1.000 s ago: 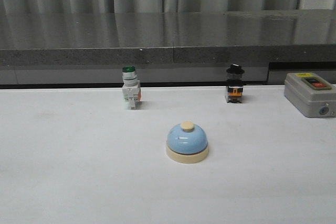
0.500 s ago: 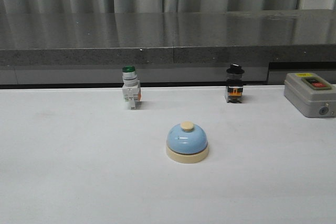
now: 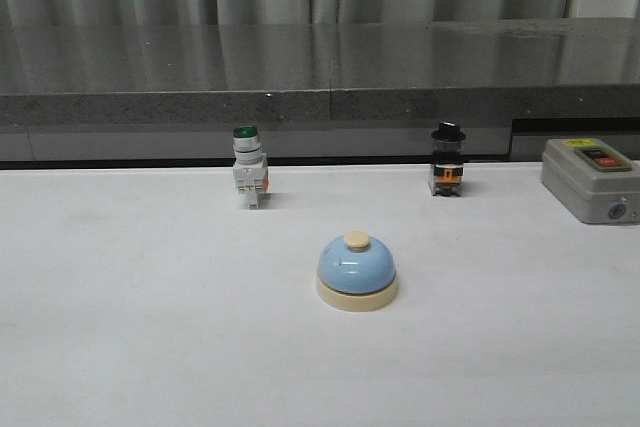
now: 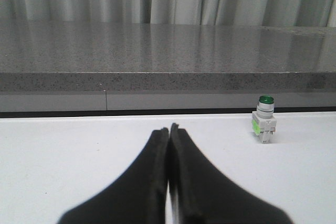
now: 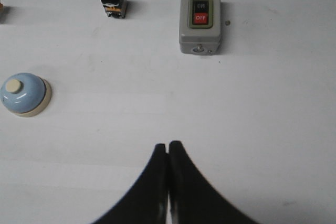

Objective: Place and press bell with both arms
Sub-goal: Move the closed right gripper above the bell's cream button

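Observation:
The bell, with a light-blue dome, cream base and cream button, stands upright on the white table near the middle of the front view. It also shows in the right wrist view, well apart from my right gripper, which is shut and empty above the table. My left gripper is shut and empty above the table; the bell does not show in its view. Neither arm shows in the front view.
A green-capped white push-button switch stands behind and left of the bell, also in the left wrist view. A black-knobbed switch stands back right. A grey ON/OFF switch box sits far right. A dark stone ledge runs behind the table.

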